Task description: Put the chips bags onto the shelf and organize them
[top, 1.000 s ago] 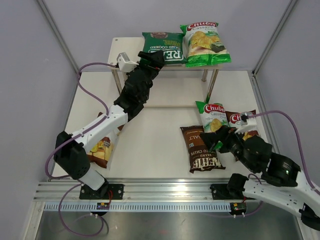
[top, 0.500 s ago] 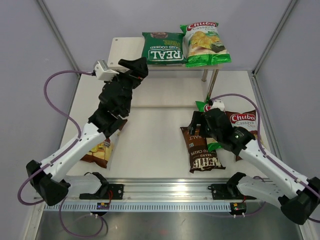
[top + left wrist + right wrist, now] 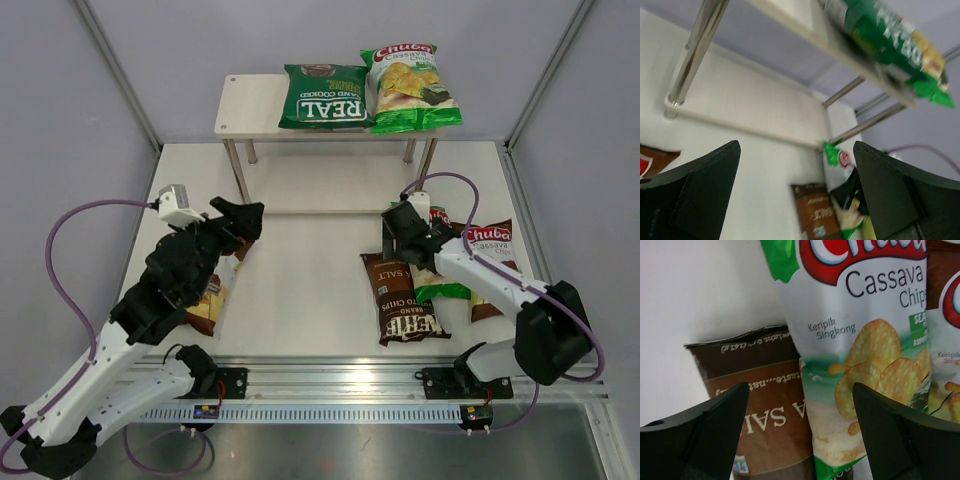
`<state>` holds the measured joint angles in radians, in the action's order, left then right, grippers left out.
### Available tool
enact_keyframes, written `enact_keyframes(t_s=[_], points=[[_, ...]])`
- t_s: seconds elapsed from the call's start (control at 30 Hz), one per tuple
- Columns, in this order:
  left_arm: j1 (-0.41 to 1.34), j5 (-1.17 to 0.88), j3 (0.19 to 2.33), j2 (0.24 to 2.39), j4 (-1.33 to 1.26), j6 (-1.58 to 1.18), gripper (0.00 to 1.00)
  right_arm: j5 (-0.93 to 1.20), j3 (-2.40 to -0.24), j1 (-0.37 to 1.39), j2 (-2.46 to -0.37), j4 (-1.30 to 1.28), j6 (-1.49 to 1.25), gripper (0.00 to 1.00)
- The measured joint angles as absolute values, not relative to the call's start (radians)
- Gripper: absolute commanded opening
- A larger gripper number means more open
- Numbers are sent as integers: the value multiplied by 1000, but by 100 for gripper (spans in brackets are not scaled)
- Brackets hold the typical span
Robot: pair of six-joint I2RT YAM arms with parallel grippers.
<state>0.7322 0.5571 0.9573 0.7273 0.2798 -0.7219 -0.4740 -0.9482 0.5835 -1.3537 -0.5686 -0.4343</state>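
"Counting bags on the shelf (image 3: 240,105) first: what lies there?"

"Two, both on the top board. The REAL bag (image 3: 323,97) lies flat near the middle, and a green Chuba (image 3: 408,88) lies against its right side, hanging a little over the board's right end."

"And the other four?"

"All on the bench (image 3: 310,260). The Kettle bag (image 3: 402,300) lies right of centre. A second green Chuba (image 3: 440,283) overlaps its right edge, and a brown Chuba (image 3: 490,250) sits just beside that one, farther right. The other brown Chuba (image 3: 208,300) lies at the left, partly hidden under the left arm."

"Where is the right claw?"

"The right claw (image 3: 405,240) is over the top ends of the Kettle bag and the second green Chuba. Its fingers are spread wide and pinch nothing. Whether it touches the bags, I cannot tell."

"The left one?"

"The left claw (image 3: 242,220) hangs above the bench near the other brown Chuba, in front of the shelf's left legs. It is spread wide too, with nothing between its fingers. Its camera looks across at the upper side of the top board, and that view is blurred."
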Motion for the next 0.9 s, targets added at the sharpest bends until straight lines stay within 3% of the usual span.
enact_keyframes(t_s=[0.4,0.47,0.5,0.9], points=[[732,430,882,483,666,-632,99,-678,-997,573,-1560,-578,-360,80],[732,426,881,459,692,-623,99,-701,-996,573,-1565,-577,-357,53],[732,424,881,451,701,-620,99,-714,-995,573,-1569,-576,-352,45],[732,415,873,448,732,-598,99,-731,-940,575,-1452,-559,-328,4]])
